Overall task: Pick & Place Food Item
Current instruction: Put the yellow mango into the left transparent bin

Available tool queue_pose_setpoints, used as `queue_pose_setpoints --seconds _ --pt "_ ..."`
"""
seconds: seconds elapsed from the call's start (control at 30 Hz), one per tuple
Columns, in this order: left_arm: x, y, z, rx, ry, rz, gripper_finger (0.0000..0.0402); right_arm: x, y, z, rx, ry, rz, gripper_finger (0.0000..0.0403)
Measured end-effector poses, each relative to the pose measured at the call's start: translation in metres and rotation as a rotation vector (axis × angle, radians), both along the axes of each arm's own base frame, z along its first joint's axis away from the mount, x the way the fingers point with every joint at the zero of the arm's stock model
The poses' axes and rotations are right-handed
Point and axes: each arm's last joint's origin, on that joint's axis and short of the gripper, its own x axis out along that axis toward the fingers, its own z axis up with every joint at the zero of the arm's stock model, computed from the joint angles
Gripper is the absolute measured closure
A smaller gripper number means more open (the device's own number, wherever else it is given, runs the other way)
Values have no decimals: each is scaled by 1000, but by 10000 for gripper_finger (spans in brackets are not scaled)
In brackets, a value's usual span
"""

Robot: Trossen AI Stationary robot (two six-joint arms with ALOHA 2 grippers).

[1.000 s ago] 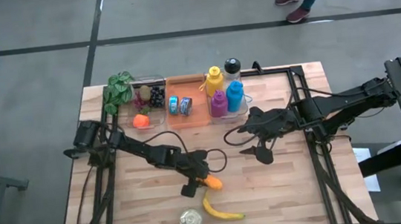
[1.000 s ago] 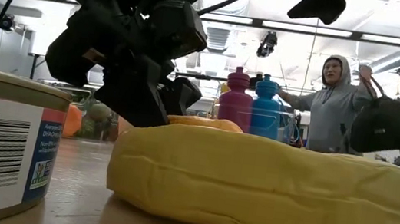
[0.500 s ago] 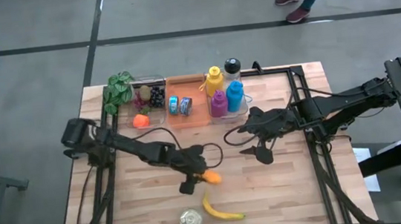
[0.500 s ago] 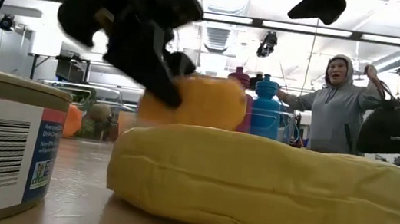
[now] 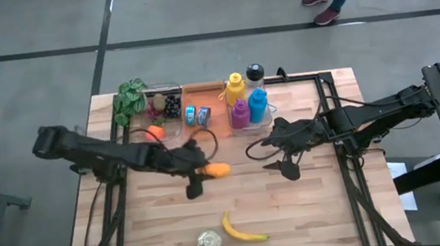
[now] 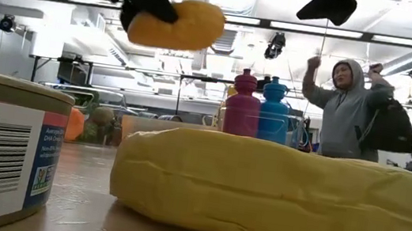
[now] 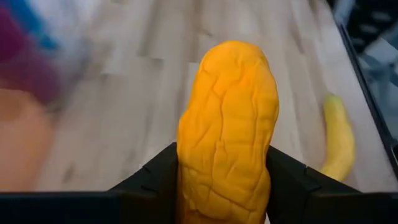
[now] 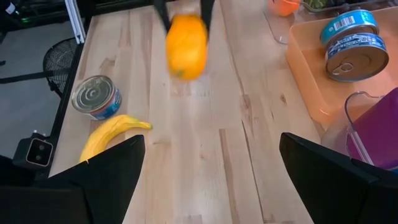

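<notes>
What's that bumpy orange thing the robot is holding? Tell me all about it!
The orange food item is a long, rounded lump with a wrinkly, cracked-looking skin, orange-yellow all over. The left gripper pinches it between two dark fingers, one on each side. It hangs in the air above the wooden table, touching nothing else. It lies roughly level, one end sticking out past the fingers.

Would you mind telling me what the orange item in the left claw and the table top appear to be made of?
Orange item: probably a soft plastic or rubber toy food, matte, with wrinkle-like creases moulded into its skin. Table top: wood, pale planks with visible grain and seams, lightly finished. The left claw grips the item.
</notes>
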Motion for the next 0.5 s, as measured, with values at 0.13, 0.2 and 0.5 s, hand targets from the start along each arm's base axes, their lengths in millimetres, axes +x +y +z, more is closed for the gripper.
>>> queue_pose_setpoints --seconds 0.13,0.2,0.5 --pt "-19 8 19 9 -18 139 228 0 0 0 0 2 0 33" --pt "-27 12 26 -2 -30 216 228 0 0 0 0 1 1 33" --pt "-54 23 38 -102 -27 487 228 0 0 0 0 0 0 33"
